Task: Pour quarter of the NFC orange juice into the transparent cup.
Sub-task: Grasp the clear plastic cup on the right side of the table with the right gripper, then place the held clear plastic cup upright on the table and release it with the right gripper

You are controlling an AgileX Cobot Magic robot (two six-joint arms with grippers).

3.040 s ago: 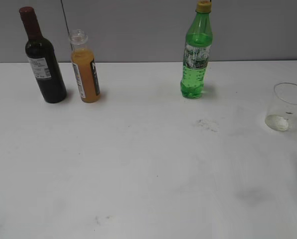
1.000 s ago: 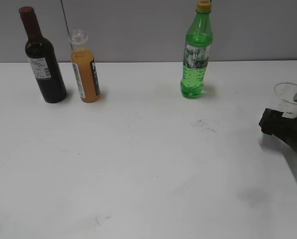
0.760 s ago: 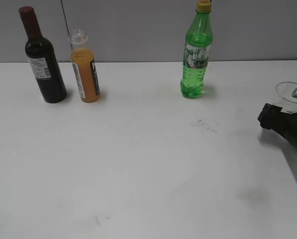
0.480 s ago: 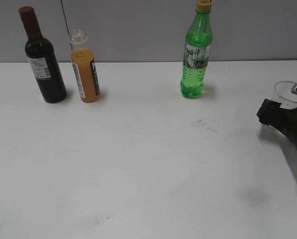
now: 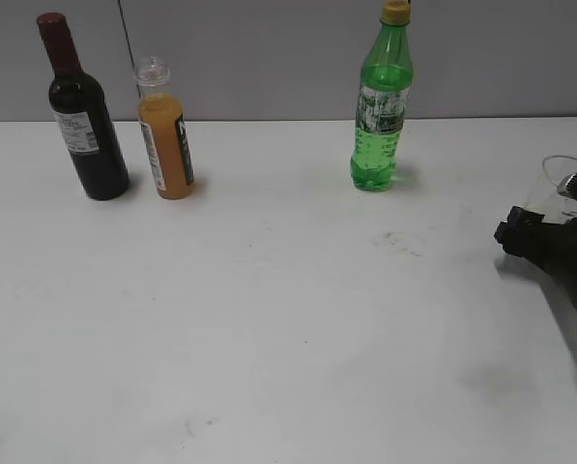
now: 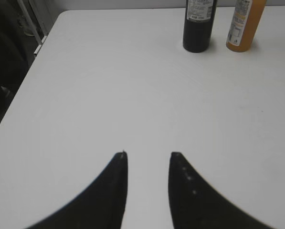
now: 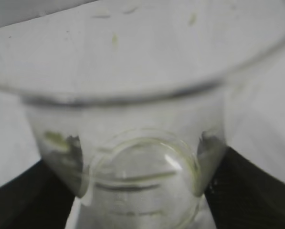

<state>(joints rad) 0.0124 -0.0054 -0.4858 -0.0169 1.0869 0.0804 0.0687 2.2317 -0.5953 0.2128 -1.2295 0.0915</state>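
The NFC orange juice (image 5: 167, 145) stands uncapped at the back left; its lower part shows in the left wrist view (image 6: 245, 28). The transparent cup (image 5: 557, 184) stands at the right edge of the table. My right gripper (image 5: 547, 215) has its fingers on both sides of the cup's lower part. In the right wrist view the cup (image 7: 132, 95) fills the frame and the open gripper (image 7: 140, 157) flanks the base from left and right. My left gripper (image 6: 147, 155) is open and empty over bare table, well short of the bottles. It is out of the exterior view.
A dark wine bottle (image 5: 87, 135) stands just left of the juice, also in the left wrist view (image 6: 198, 28). A tall green soda bottle (image 5: 380, 116) stands at the back, right of centre. The table's left edge (image 6: 18, 90) drops off beside the left gripper.
My right arm has come in from the right and brought its fingers around the cup. The cup has shifted slightly to the right. The bottles have not moved.
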